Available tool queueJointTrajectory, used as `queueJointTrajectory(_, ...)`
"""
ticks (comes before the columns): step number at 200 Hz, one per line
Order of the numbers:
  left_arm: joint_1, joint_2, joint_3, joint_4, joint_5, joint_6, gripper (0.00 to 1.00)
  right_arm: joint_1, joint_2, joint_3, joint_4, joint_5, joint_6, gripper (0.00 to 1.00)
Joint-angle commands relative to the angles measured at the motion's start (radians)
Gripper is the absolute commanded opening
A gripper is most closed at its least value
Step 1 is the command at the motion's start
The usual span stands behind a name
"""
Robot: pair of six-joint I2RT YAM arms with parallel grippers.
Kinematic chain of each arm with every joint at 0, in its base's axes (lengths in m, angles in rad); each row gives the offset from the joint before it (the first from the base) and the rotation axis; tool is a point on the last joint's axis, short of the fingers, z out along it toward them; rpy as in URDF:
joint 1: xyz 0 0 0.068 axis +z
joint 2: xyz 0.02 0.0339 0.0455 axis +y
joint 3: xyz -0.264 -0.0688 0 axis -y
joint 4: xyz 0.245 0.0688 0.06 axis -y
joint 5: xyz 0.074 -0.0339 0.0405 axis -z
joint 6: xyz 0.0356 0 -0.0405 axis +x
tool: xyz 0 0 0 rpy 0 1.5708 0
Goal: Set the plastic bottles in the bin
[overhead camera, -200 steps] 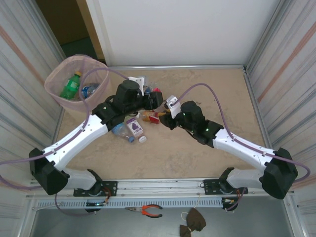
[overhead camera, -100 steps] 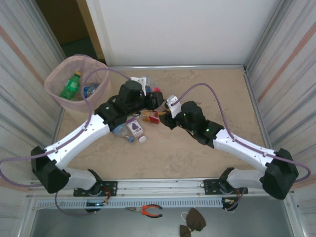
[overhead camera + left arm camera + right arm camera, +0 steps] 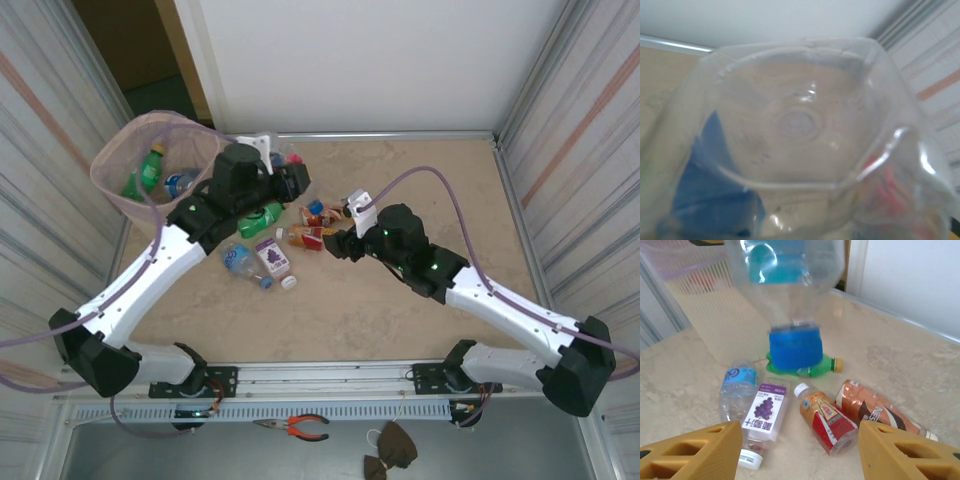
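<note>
My left gripper (image 3: 291,183) is shut on a clear plastic bottle (image 3: 785,275) with a blue label, held in the air with its blue cap (image 3: 315,208) pointing down. The bottle's clear base (image 3: 800,125) presses close to the left wrist camera and hides the fingers. The beige bin (image 3: 112,160) with its pink liner stands back left and holds a green bottle (image 3: 148,170) and another. My right gripper (image 3: 800,455) is open over the table with nothing in it. Below lie green (image 3: 812,367), blue-labelled (image 3: 737,390), purple-labelled (image 3: 765,412), red-labelled (image 3: 830,422) and brown (image 3: 875,410) bottles.
A white cap (image 3: 289,283) is on the end of the purple-labelled bottle. Ribbed metal walls close both sides and a white wall the back. Pliers (image 3: 300,428) and a dark cloth (image 3: 390,450) lie below the front rail.
The left gripper closed on the clear bottle and lifted it back and left, nearer the bin. The right gripper went from shut to open and drew slightly right.
</note>
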Motion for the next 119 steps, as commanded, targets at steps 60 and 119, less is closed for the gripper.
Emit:
queueJointTrajectory(60, 0.468, -0.070, 0.237, -0.218, 0.224, 0.131, 0.43, 0.006, -0.078, 0.077, -0.097, 0.045, -0.015, 0.64)
queueJointTrajectory(119, 0.773, 0.013, 0.361, -0.383, 0.434, 0.210, 0.43, 0.007, -0.046, 0.103, -0.101, 0.025, -0.007, 0.64)
